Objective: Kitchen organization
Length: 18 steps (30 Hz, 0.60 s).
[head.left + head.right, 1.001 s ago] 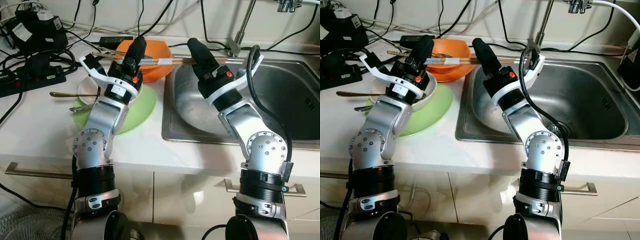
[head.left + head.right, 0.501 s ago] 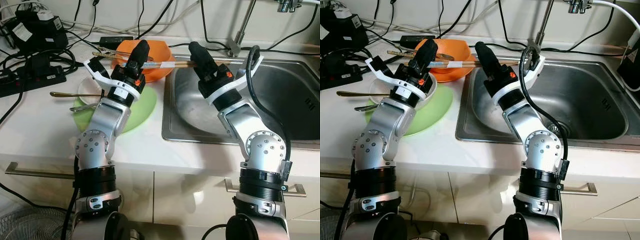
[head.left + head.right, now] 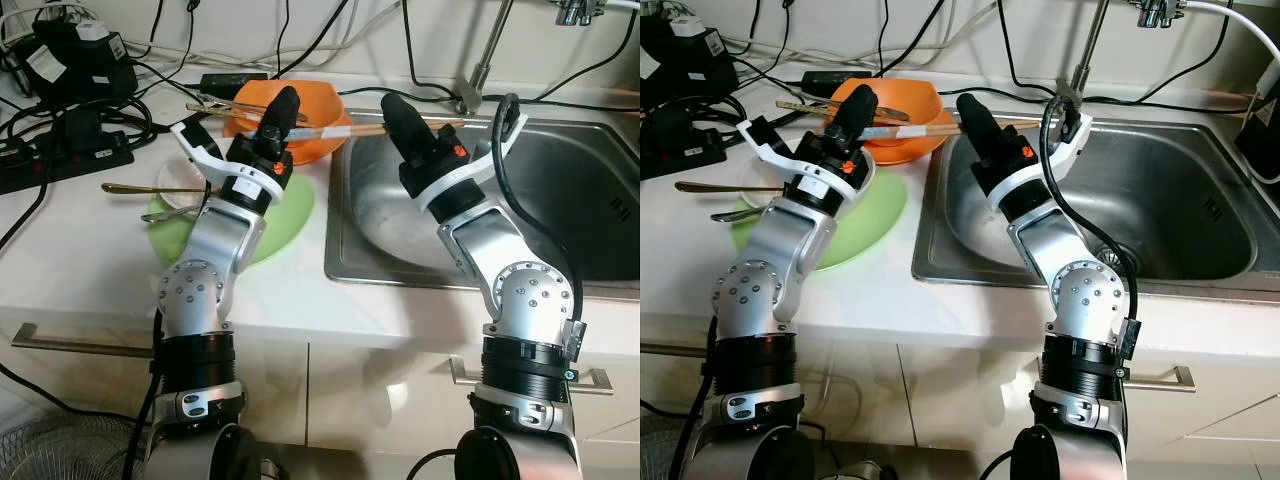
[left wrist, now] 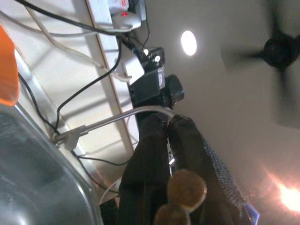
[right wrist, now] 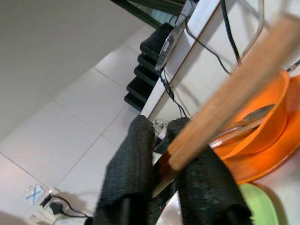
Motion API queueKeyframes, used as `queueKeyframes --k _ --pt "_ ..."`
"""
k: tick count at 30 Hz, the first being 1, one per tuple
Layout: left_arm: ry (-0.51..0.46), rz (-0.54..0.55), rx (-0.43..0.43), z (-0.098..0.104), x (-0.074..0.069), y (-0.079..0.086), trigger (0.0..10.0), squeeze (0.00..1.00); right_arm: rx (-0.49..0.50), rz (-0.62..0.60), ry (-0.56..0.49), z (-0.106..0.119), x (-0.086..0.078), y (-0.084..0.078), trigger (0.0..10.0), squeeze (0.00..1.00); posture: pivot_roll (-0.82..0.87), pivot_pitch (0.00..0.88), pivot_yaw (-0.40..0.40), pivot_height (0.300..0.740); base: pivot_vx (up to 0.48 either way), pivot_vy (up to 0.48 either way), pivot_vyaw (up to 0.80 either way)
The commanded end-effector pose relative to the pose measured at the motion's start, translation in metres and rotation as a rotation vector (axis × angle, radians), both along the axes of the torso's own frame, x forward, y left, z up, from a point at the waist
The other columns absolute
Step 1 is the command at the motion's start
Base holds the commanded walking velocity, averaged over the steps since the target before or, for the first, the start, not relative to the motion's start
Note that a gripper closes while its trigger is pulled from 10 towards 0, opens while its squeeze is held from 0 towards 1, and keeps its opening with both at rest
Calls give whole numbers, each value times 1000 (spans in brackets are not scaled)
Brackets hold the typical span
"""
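Observation:
A pair of wooden chopsticks with a white paper band lies level over the orange bowl and reaches past the sink's left rim. My left gripper is shut on their left part above the bowl; their round ends show at its fingers in the left wrist view. My right gripper is at the sink's rear left corner. It is shut on the same chopsticks, which run between its fingers in the right wrist view.
A green plate carries a white dish with a gold spoon. Another pair of chopsticks rests in the orange bowl. The steel sink and faucet are on the right. Cables and a power strip crowd the back left.
Both grippers and the chopsticks have shifted a little to the right; the white band now sits over the bowl's right side.

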State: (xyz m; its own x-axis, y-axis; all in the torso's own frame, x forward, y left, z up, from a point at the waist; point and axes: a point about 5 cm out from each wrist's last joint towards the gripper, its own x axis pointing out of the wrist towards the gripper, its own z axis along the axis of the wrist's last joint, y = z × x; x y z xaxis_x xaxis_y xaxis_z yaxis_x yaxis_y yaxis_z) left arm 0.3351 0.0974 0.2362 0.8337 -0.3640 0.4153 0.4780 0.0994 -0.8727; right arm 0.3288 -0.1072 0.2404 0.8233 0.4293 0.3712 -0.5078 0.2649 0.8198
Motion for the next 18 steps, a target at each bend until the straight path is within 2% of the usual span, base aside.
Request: queueKeyframes --k 1,2,3,18 --pt "61 -39 56 -12 0 -19 10000 216 -8 10 -49 12 -1 3 0 0 28 19 -1 740 0 0 0" --pt "61 -39 56 -12 0 -19 10000 216 -8 10 -49 12 -1 3 0 0 28 19 -1 740 0 0 0" --pt "61 -39 57 -12 0 -20 10000 1000 -8 8 -48 12 -1 3 0 0 28 18 0 740 0 0 0" --pt "63 -48 84 -12 1 -20 10000 1000 10 -59 -48 15 3 -3 0 0 31 15 19 740 0 0 0"
